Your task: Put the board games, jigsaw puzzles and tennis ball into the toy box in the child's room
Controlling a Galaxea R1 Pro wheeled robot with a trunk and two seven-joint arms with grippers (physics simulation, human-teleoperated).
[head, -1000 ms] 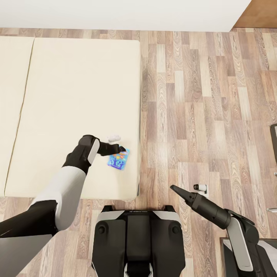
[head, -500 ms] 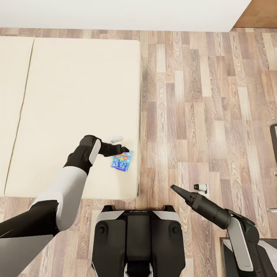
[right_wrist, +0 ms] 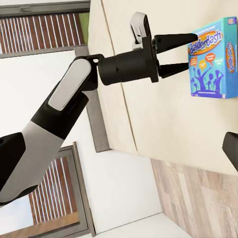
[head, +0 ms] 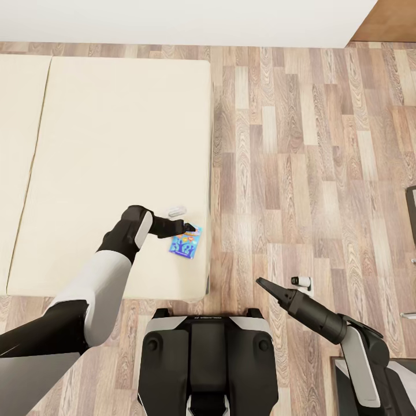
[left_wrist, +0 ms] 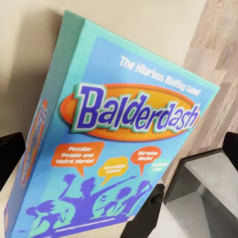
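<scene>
**Mia:** Where is the left pincer?

**Ben:** It is over the bed, at the near corner by the wood floor. Its two dark fingers are spread apart. They sit right at the top end of the small blue board game.

**Mia:** Is it pinching the box?

**Ben:** No. The fingers are wide open and the box is up off the mattress, close to the bed's edge. One finger is above the box and one is lower, by its top end. I cannot tell if a tip is touching it.

**Mia:** What does the box say?

**Ben:** "Balderdash," in big purple letters on an orange shape. There are purple people drawn at the bottom.

**Mia:** And the right pincer?

**Ben:** It hangs over the floor, well apart from the bed. Its fingers are spread open. It holds nothing.

**Mia:** Anything else near the bed?

**Ben:** A white wall runs behind it.
</scene>
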